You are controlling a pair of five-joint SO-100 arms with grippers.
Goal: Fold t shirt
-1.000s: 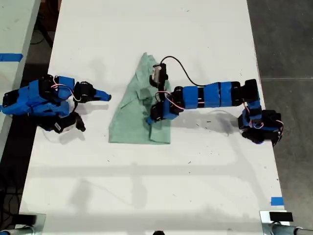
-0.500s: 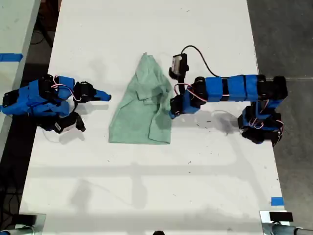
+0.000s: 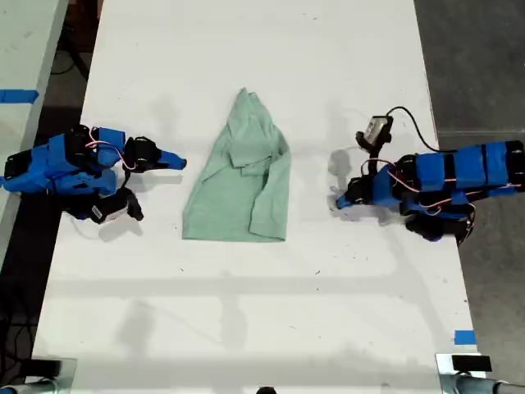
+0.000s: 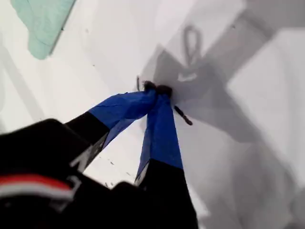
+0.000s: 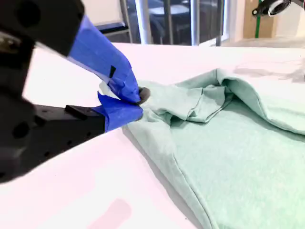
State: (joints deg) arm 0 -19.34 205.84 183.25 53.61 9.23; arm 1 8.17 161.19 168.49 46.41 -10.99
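On white table (image 3: 246, 312), t shirt (image 3: 242, 185), mint-green, wrinkled

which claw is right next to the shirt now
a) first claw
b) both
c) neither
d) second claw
d: in the second wrist view my second claw sits shut at the edge of the t shirt, while my first claw is shut over bare table, with the shirt only in the distance.

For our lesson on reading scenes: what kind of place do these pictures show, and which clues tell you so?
Probably a robotics lab or workshop. A long white table carries two blue desktop arms and a small mint t shirt, blue tape marks a neighbouring bench, and the floor is bare grey.
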